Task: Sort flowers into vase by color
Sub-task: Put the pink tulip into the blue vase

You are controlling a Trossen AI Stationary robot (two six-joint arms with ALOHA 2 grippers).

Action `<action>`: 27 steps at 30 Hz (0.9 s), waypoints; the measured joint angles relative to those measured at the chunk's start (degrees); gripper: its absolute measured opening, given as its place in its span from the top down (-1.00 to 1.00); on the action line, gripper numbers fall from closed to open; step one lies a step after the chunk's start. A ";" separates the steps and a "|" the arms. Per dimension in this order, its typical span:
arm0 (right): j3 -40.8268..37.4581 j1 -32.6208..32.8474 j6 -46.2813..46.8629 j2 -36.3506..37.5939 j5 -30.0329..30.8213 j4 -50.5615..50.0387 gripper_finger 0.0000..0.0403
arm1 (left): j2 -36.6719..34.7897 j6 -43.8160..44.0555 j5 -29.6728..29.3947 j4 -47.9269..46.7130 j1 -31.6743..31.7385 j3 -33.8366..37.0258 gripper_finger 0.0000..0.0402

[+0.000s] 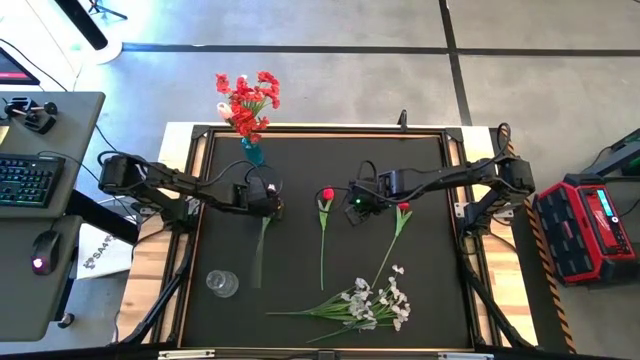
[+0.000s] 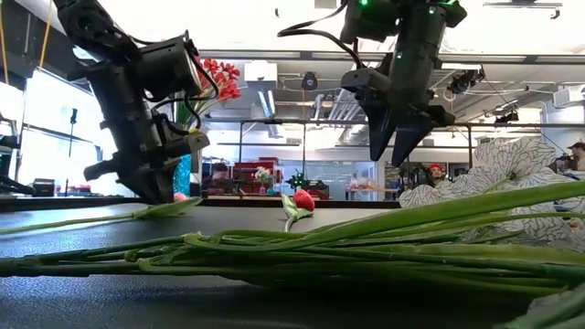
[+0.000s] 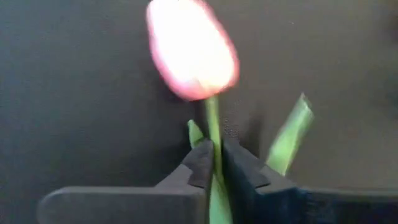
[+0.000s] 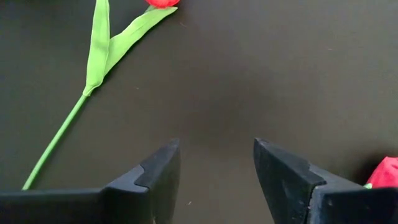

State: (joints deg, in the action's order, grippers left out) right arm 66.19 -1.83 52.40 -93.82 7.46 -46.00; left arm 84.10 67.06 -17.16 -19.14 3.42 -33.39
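Left wrist view shows a pink tulip (image 3: 193, 53) with its green stem pinched between the two fingers of the left gripper (image 3: 214, 163), which is closed on the stem just below the bud. A leaf stands beside the stem. In the high view this tulip's stem (image 1: 262, 245) runs down the dark surface (image 1: 420, 300) from the left gripper (image 1: 268, 200), left of centre.

A second tulip (image 1: 326, 196), red, lies flat near the centre with its stem pointing toward the near edge. A third tulip (image 1: 403, 209), also red, lies to its right, stem angled toward the white spray (image 1: 375, 303) that lies along the near edge.

The right gripper (image 1: 357, 207) hangs above the surface between the two red tulips. In the right wrist view its fingers (image 4: 155, 171) stand apart with bare surface between them; it grasps nothing. The low view shows it raised clear of the surface.

A teal vase (image 1: 252, 150) at the far edge holds a bunch of red blooms (image 1: 246, 100). A clear glass vase (image 1: 222, 283) stands near the front left corner, apart from the flowers.
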 joint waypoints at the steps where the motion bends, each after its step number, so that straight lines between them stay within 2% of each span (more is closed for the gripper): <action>1: 0.00 0.00 -0.18 0.00 0.00 -0.02 0.06 | -0.11 0.12 0.17 0.12 0.00 0.02 0.96; 8: 0.00 0.00 -1.44 0.02 0.00 0.00 0.06 | -3.36 0.44 4.15 2.48 -0.14 0.15 0.99; 15: 0.00 0.00 -2.97 0.02 0.02 -0.02 0.06 | -10.86 -0.28 4.13 7.80 -1.41 0.14 1.00; 21: 0.00 0.00 -2.36 0.02 0.07 0.04 0.06 | -21.21 -8.95 -0.53 13.98 -2.12 0.14 1.00; 27: 0.00 0.00 -2.33 0.02 0.07 0.11 0.06 | -31.19 -21.74 -4.89 27.31 -2.10 0.14 1.00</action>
State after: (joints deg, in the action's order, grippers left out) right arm 66.19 -1.83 50.06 -93.80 7.53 -45.89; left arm 52.92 45.33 -22.05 8.16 1.32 -33.26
